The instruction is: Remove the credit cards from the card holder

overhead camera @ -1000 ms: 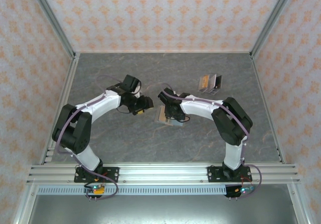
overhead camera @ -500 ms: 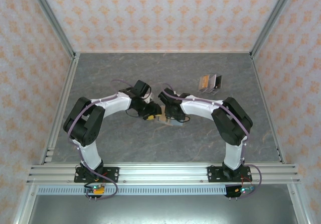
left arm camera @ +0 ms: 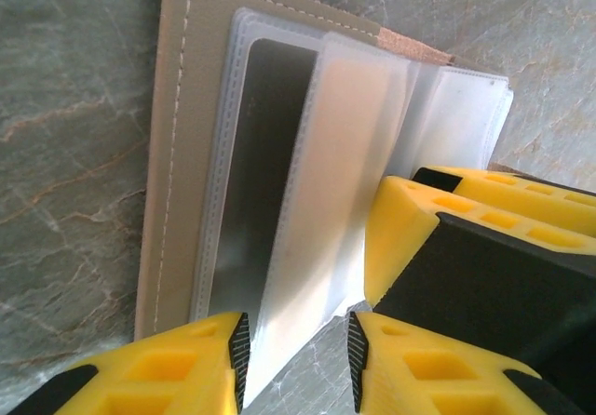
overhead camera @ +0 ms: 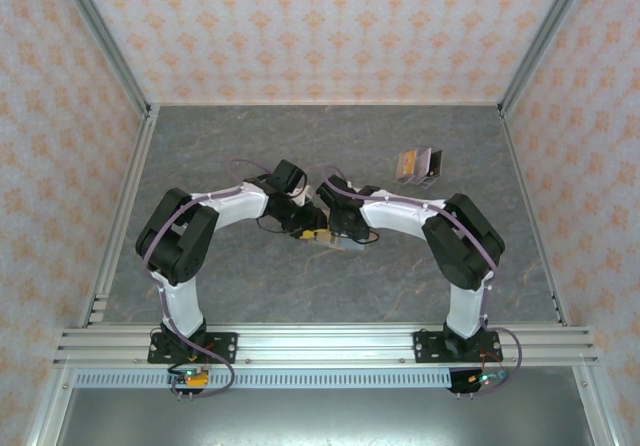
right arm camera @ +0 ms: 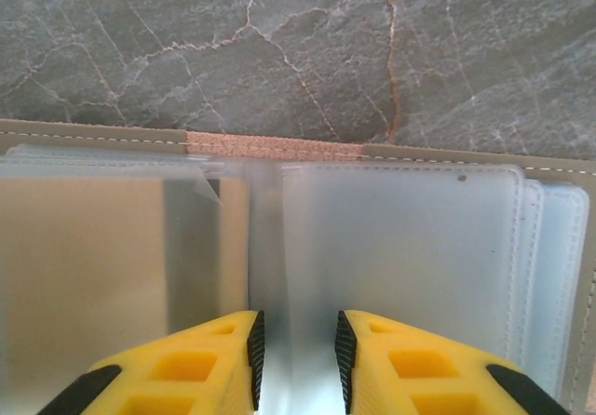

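Open at the table's centre, the card holder: left gripper straddles a clear sleeve's edge, right gripper the centre fold, neither grip certain; next, seemingly, pinch a card and slide it out

The card holder lies open, flat — tan cover, clear sleeves fanned.

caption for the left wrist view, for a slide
Left gripper straddling a clear sleeve of the open card holder on a marble table
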You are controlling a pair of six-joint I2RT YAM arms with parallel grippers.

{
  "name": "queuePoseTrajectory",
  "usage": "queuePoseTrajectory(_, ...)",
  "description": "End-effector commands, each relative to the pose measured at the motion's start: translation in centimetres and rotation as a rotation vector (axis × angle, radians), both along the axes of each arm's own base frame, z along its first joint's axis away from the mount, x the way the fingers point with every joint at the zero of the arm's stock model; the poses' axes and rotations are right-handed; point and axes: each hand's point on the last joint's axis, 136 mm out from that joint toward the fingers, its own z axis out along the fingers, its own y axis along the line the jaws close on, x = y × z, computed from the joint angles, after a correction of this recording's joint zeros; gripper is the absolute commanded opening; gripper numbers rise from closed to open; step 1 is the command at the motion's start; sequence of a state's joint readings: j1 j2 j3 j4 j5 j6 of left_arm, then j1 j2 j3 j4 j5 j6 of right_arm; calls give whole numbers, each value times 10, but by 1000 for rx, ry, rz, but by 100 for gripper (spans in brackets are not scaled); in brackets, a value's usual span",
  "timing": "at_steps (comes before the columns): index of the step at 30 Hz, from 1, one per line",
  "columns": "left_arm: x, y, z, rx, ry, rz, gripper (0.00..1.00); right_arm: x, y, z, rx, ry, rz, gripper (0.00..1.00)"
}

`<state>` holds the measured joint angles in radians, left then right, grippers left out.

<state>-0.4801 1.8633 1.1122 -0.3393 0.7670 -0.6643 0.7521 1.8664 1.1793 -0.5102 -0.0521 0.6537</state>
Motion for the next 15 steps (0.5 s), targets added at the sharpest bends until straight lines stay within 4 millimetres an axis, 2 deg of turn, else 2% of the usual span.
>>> queuePoseTrajectory(1,6,-11,7,-40,-21,-21,33,-12,-18,-19,-44,55,-25,30)
queuePoseTrajectory(6,7,-12,4,-31,-25,-29,26,-8,-9,-7,40,29,-12,30)
queuePoseTrajectory(9,9,-9,4,-14,-35,-22,17,-2,-5,10,99,-7,-12,33)
queuePoseTrajectory(12,9,0,5,44,-47,-13,12,6,-4,34,151,-68,-20,40)
queuePoseTrajectory(15,8,20,6,139,-58,11,10,11,-4,55,206,-120,-23,46)
